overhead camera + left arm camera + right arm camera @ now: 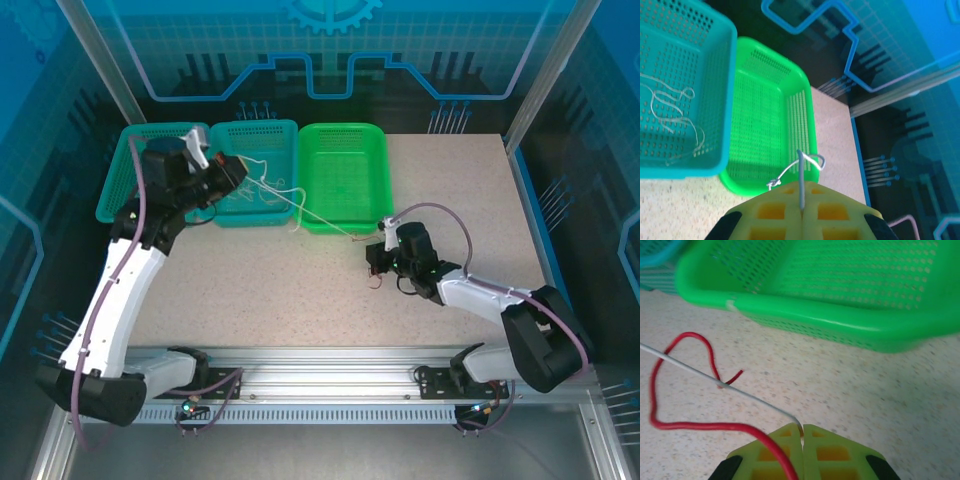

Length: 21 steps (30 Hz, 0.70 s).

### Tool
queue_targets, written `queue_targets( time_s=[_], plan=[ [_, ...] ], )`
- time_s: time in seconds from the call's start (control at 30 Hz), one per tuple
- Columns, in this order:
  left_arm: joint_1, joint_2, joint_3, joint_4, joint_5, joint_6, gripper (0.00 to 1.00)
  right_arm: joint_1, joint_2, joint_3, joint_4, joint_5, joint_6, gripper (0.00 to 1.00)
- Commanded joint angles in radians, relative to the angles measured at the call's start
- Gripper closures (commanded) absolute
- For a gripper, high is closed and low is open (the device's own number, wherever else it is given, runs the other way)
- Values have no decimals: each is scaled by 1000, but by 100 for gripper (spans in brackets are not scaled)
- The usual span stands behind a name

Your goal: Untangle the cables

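White arms (118,300) carry black joints (98,396), purple-grey hoses (441,207) and yellow, grid-moulded fingers (774,211).

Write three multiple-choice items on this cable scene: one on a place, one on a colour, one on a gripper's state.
1. Where do the loose cream-white wires lie?
A. in the bright green mesh basket
B. in the teal mesh basket
C. on the metal rail

2. What colour is the thin looped wire on the speckled table in front of the right gripper?
A. black
B. blue
C. red

3. How do the right gripper's yellow fingers stand?
A. shut on a thin grey-white wire
B. wide open
C. shut on a basket rim

Answers:
1 B: the left wrist view shows them curled on the teal floor.
2 C: the right wrist view shows a red loop.
3 A: the fingers meet, with the wire running into their seam.
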Motion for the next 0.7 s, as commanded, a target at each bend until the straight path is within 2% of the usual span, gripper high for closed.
queue_targets(
  time_s=[0.0, 0.13, 0.5, 0.67],
  plan=[
    [80, 12, 100, 117, 15, 26, 100, -49, 35, -22, -236, 86, 44, 100],
    [106, 57, 144, 141, 45, 38, 100, -49, 18, -35, -239, 87, 64, 100],
    [191, 270, 335, 160, 9, 106, 100, -51, -77, -32, -276, 69, 76, 99],
    [205, 383, 328, 253, 16, 113, 100, -51, -154, -20, -335, 53, 77, 99]
  ],
)
